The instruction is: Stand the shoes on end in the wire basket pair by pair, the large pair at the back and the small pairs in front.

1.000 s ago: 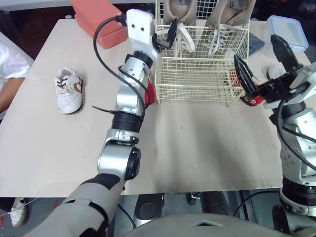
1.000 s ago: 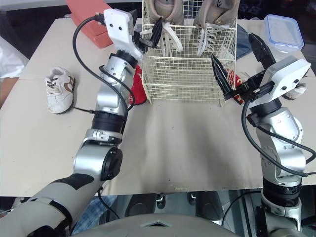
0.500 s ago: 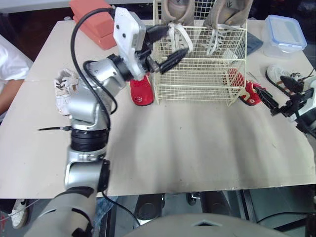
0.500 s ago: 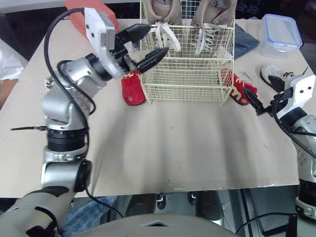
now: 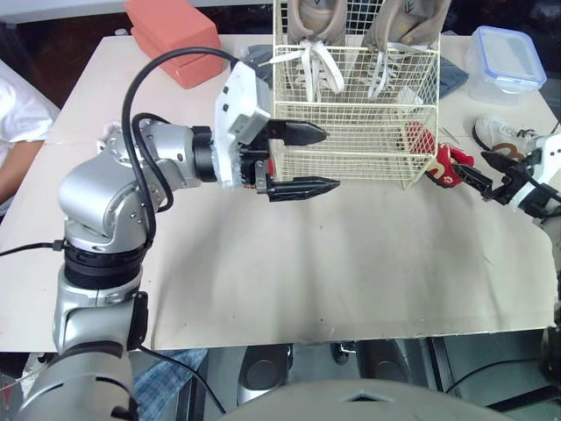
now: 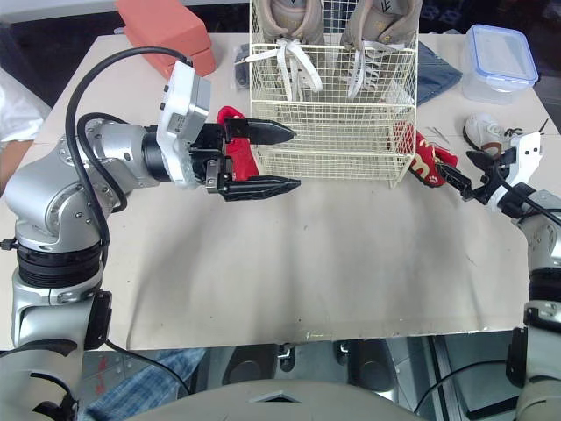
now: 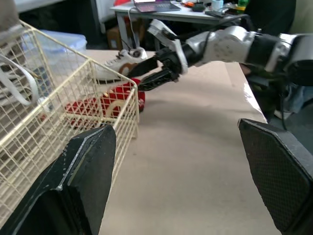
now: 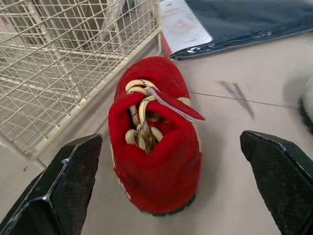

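right gripper [image 6: 455, 165] spread wide and empty, the red shoe [image 8: 156, 166] lying just ahead between its fingers, beside the right wall of the wire basket [image 5: 368, 132]; left gripper [image 5: 331, 159] also gapes, holding nothing.

salmon box [image 5: 171, 35] — far-left corner of table [image 5: 368, 263] | blue-lidded tub [image 5: 507, 61] — far right | dark cloth [image 6: 436, 70] beside it

Red shoe [image 6: 238, 151] left of wire basket [image 6: 333, 140]: mostly hidden behind left gripper [image 6: 296, 159]. Large pair [image 5: 317, 17] at basket's back: upper ends cut off by pic edge. Salmon box [image 5: 171, 35]: top cut off. Dark item [image 6: 241, 66] by basket's back-left corner: too small to ID.
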Available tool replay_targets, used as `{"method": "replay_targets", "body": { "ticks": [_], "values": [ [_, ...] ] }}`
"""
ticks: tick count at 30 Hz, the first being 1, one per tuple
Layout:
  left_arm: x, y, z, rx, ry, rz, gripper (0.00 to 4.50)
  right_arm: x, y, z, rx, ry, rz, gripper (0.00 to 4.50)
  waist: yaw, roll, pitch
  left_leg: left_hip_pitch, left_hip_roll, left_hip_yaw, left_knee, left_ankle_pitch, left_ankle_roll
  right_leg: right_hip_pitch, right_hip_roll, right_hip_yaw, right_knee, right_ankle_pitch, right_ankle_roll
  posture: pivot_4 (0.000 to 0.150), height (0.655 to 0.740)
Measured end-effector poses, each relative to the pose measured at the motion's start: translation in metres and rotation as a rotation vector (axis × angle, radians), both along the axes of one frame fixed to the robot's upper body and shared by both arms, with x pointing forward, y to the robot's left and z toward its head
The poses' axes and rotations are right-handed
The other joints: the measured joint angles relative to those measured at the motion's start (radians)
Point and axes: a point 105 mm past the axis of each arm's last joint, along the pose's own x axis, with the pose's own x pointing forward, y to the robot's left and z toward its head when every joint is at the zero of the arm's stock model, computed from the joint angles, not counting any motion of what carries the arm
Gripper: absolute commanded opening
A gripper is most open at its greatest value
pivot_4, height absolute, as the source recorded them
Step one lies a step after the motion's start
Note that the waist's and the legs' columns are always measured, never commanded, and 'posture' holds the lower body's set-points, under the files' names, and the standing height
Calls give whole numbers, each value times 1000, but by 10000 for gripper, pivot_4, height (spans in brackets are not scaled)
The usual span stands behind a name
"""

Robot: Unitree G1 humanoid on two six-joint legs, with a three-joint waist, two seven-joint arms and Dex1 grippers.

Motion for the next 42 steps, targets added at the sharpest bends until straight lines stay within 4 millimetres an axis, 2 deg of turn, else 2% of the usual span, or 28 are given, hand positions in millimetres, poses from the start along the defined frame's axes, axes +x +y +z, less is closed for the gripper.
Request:
{"method": "replay_targets", "body": {
  "ticks": [1,4,8,9,15,19,22,26,28,30,34,38,41,42],
  "values": [
    [0,-1,0,2,3,-3,45000,1,0,-1,1,5,5,37566,0,0,0,0,0,0,0,0,0,0,0,0,0,0,0,1500,6860],
    [-1,-2,2,3,5,-7,45000,3,3,-4,-3,9,53,21784,1,0,0,0,0,0,0,0,0,0,-1,0,0,0,0,1500,6860],
    [0,-3,2,4,13,4,45000,3,2,-5,-18,5,69,3617,2,0,0,0,0,0,1,0,0,0,-1,0,0,0,0,1500,6860],
    [1,-3,3,4,12,6,45000,3,1,-5,-22,5,69,747,2,0,0,0,0,0,1,0,0,0,-1,0,0,0,0,1500,6860],
    [2,-6,3,14,3,3,45000,0,-1,-6,-29,-7,57,747,4,0,0,0,0,0,0,0,0,0,-1,-1,0,0,0,1500,6860],
    [3,-8,0,29,5,-5,45000,-11,-13,-4,-25,-29,5,747,5,1,0,-1,0,0,0,0,0,0,-2,-1,0,0,1,1500,6860],
    [3,-8,-1,30,3,-17,45000,-21,-28,12,-41,-86,-55,747,3,3,2,-1,0,0,0,0,0,0,-2,0,0,0,1,1500,6860],
    [4,-9,-1,25,-2,-37,45000,-36,-45,48,-81,-226,-151,747,1,4,2,0,0,0,0,0,0,0,-1,0,0,-2,4,1500,6860],
    [5,-7,-2,25,-4,-40,45000,-45,-46,66,-99,-318,-187,747,0,4,2,1,0,0,-1,0,-1,0,-1,0,0,-2,4,1500,6860],
    [7,-6,-2,27,-4,-51,45000,-57,-35,82,-139,-437,-181,747,1,5,2,1,0,0,-1,0,-1,0,-1,0,0,-2,4,1500,6860],
    [13,2,-3,45,-6,-51,45000,-76,6,104,-274,-600,-49,747,0,5,2,1,0,1,0,0,0,0,-1,1,0,-3,5,1500,6860],
    [17,8,-3,46,17,-72,45000,-89,51,135,-338,-763,84,747,2,5,2,0,0,1,0,0,0,0,0,1,0,-3,5,1500,6860],
    [18,12,2,54,12,-86,45000,-103,78,145,-488,-870,238,747,6,5,2,-1,0,-1,-1,0,0,0,0,-2,-3,-3,5,1500,6860],
    [18,13,2,55,10,-84,45000,-105,82,145,-507,-879,261,747,6,5,2,-1,0,-1,-1,0,0,0,0,-2,-3,-3,5,1500,6860]
  ]
}}
